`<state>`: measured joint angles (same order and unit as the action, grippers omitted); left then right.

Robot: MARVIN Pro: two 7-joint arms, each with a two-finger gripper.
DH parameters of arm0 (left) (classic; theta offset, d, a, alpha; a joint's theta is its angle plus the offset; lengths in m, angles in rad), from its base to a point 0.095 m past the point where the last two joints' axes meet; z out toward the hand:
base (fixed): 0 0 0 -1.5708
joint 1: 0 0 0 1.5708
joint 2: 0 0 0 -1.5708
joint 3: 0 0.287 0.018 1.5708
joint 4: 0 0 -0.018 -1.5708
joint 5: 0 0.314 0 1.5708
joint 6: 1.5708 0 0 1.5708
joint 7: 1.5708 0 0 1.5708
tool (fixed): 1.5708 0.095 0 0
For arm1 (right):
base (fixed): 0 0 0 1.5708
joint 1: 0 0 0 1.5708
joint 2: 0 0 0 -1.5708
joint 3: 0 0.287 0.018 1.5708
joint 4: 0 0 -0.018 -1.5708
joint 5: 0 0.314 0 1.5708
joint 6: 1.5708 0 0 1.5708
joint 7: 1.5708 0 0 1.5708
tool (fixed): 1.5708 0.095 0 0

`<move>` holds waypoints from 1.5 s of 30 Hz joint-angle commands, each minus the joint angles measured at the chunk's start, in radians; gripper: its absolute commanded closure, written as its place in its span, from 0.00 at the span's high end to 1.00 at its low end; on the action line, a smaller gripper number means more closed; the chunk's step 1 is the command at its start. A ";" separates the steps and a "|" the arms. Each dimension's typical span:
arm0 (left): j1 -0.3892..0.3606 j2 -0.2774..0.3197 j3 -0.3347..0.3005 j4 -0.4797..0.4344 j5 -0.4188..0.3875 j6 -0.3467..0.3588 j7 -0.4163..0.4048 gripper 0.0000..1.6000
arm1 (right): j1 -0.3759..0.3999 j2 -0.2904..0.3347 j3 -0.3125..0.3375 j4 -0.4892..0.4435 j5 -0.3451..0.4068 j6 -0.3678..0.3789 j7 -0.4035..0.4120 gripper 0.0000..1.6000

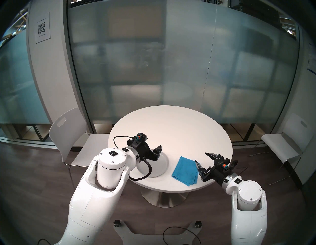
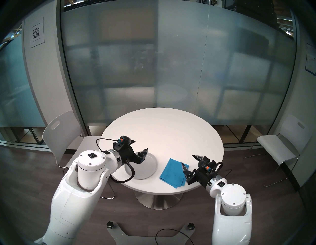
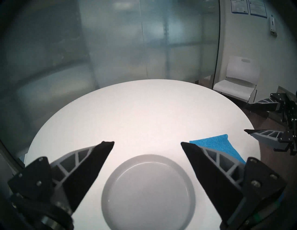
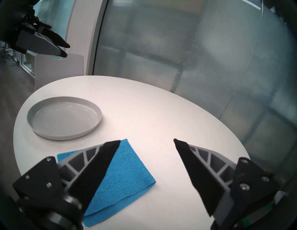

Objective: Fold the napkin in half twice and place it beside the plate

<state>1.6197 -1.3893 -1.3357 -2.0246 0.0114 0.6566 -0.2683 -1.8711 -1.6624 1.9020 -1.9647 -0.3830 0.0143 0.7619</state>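
L pincer (image 3: 147,143) spread wide, empty; R pincer (image 4: 147,140) likewise. Both wrists angled inward.

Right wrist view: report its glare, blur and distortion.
Right wrist view: soft pinkish glare on the round white table; small highlights inside the round pale grey plate; the bright blue terry napkin's weave is sharp; frosted glass behind is hazy; fisheye bends the wall, dark rim.

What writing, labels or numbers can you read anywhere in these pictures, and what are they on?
No text can be read.
QR code sheet on the wall: code plain, printed lines too small.
Blue-bordered notices on the far wall: blurred.
Napkin, plate, table, both grippers: no markings visible.
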 commanded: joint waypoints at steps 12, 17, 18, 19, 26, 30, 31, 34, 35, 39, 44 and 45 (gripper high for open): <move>0.074 -0.123 -0.005 0.006 0.034 -0.276 0.231 0.96 | -0.044 -0.021 -0.003 -0.011 0.142 -0.082 -0.207 0.92; 0.083 -0.143 -0.010 0.025 0.030 -0.323 0.266 0.96 | -0.051 -0.022 -0.014 -0.001 0.160 -0.098 -0.255 0.93; 0.084 -0.146 -0.010 0.028 0.032 -0.333 0.274 0.96 | -0.050 -0.023 -0.014 0.002 0.162 -0.100 -0.258 0.93; 0.084 -0.146 -0.010 0.031 0.033 -0.337 0.276 0.96 | -0.050 -0.021 -0.015 0.005 0.168 -0.099 -0.264 0.93; 0.090 -0.154 -0.004 0.052 0.027 -0.357 0.326 0.98 | -0.038 -0.016 -0.030 0.033 0.174 -0.102 -0.304 0.96; 0.090 -0.156 0.002 0.060 0.021 -0.363 0.340 1.00 | -0.033 -0.015 -0.037 0.039 0.170 -0.098 -0.314 0.96; 0.090 -0.156 0.002 0.060 0.021 -0.363 0.340 1.00 | -0.033 -0.015 -0.037 0.039 0.170 -0.098 -0.314 0.96; 0.090 -0.161 0.005 0.066 0.024 -0.365 0.345 1.00 | -0.028 -0.014 -0.037 0.039 0.165 -0.089 -0.303 0.99; 0.089 -0.159 0.008 0.067 0.023 -0.363 0.348 1.00 | -0.027 -0.013 -0.038 0.039 0.165 -0.087 -0.303 1.00; 0.088 -0.159 0.010 0.068 0.022 -0.363 0.353 1.00 | -0.025 -0.013 -0.037 0.045 0.179 -0.093 -0.303 1.00; 0.087 -0.155 0.013 0.069 0.018 -0.363 0.359 1.00 | -0.024 -0.012 -0.037 0.046 0.180 -0.093 -0.303 1.00; 0.087 -0.154 0.014 0.069 0.017 -0.363 0.360 1.00 | -0.024 -0.012 -0.038 0.046 0.180 -0.093 -0.303 1.00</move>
<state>1.7163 -1.5410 -1.3231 -1.9406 0.0253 0.3061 0.0889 -1.9124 -1.6765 1.8671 -1.9035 -0.2129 -0.0742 0.4545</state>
